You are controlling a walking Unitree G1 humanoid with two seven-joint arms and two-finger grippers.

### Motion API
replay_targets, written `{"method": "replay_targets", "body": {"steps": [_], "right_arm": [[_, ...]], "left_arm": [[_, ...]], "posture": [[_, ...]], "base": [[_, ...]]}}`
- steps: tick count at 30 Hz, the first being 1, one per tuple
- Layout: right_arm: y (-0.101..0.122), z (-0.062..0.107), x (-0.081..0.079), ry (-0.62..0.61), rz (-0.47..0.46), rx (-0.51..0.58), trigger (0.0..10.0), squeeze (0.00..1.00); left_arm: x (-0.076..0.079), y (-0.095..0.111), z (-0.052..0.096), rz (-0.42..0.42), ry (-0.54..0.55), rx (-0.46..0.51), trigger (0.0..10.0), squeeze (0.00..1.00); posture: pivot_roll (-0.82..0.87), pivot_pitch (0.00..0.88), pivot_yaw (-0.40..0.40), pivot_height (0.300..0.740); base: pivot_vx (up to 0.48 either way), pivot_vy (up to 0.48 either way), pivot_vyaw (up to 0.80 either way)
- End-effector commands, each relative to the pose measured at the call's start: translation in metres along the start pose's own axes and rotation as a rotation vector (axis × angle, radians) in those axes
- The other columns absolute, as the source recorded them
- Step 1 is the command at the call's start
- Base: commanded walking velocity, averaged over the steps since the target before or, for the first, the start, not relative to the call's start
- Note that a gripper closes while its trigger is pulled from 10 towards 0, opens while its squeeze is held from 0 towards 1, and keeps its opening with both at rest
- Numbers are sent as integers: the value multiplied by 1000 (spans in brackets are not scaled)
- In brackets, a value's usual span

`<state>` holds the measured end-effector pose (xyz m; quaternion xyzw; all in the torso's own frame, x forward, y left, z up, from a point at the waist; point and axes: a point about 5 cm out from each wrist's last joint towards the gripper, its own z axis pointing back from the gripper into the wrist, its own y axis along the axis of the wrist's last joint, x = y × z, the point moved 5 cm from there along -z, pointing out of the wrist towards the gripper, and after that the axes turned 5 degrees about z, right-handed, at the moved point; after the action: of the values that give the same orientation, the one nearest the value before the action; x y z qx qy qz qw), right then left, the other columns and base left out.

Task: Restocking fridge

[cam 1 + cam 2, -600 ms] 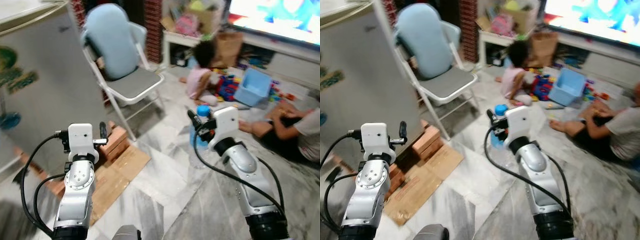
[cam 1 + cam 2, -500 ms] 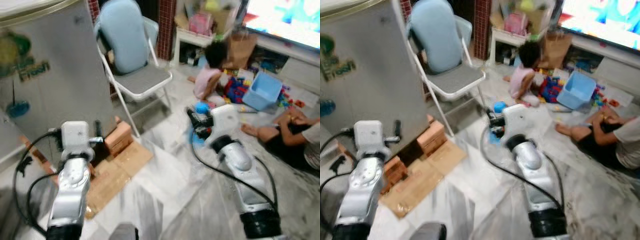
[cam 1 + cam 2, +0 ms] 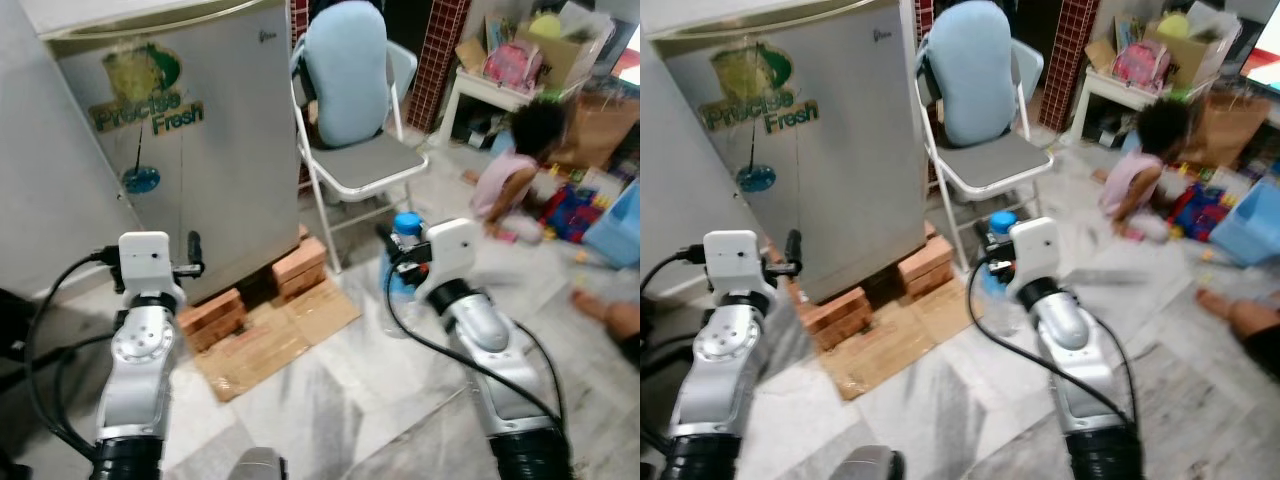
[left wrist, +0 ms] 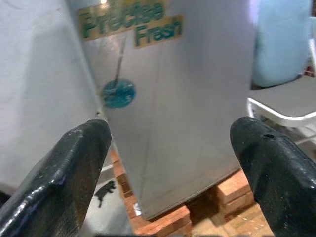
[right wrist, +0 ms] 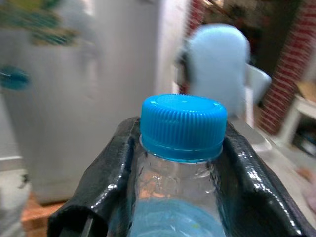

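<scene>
Fridge [image 3: 170, 140] sits on the left, silver, door shut, with a green "Precise Fresh" sticker and a little blue round tag hanging below it, and it's propped up on red bricks [image 3: 212, 312] with flattened cardboard [image 3: 275, 335] spread on the floor in front. Left gripper [image 4: 173, 163] is raised facing that door with its jaws spread wide and nothing between them. Next over is a white folding chair [image 3: 355, 165] with a pale blue cushion leaning on its back, just beside the fridge. Then the right gripper [image 5: 180, 148], jaws clenched around the neck of the water bottle [image 5: 181, 163]: clear plastic, ribbed bright blue cap still on, a blue band lower down, held upright out in front of the robot over the marble floor, well apart from the fridge. Can't really tell how full it is. Far right there's a small child [image 3: 510, 170] sitting on the floor by a pile of toys, plus a cardboard box [image 3: 545, 45] stuffed with bags and soft things on a low white stand. Compared to half a second back, the whole view has swung left, so the fridge now fills much more of the picture and the TV has gone off the edge; the bottle is gripped the same way as before.
</scene>
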<state>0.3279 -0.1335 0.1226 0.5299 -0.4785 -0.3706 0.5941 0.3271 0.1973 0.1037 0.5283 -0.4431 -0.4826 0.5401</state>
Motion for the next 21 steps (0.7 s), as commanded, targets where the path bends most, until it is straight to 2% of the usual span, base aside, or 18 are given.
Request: {"method": "replay_targets", "body": {"steps": [1, 6, 9, 15, 21], "right_arm": [[1, 1, 18, -92, -16, 5, 10000, 0], [3, 3, 37, -183, -4, 10, 10000, 0], [1, 5, 41, -196, -7, -2, 10000, 0], [-3, 6, 37, -188, -2, -15, 10000, 0], [1, 3, 40, -192, 4, -4, 10000, 0]], "left_arm": [[7, -2, 3, -17, -42, -12, 10000, 0], [13, 3, 4, -26, -70, 6, 10000, 0], [14, 3, 5, -27, -74, 3, 10000, 0], [11, -2, 8, -35, -71, 1, 10000, 0], [18, -3, 7, -4, -72, -1, 10000, 0]], "posture": [[52, 0, 6, 740], [60, 0, -21, 740], [62, 0, -37, 740], [46, 0, -43, 740], [35, 0, -48, 740]], "base": [[0, 307, 0], [0, 459, 0], [0, 480, 0], [0, 480, 0], [0, 480, 0]]}}
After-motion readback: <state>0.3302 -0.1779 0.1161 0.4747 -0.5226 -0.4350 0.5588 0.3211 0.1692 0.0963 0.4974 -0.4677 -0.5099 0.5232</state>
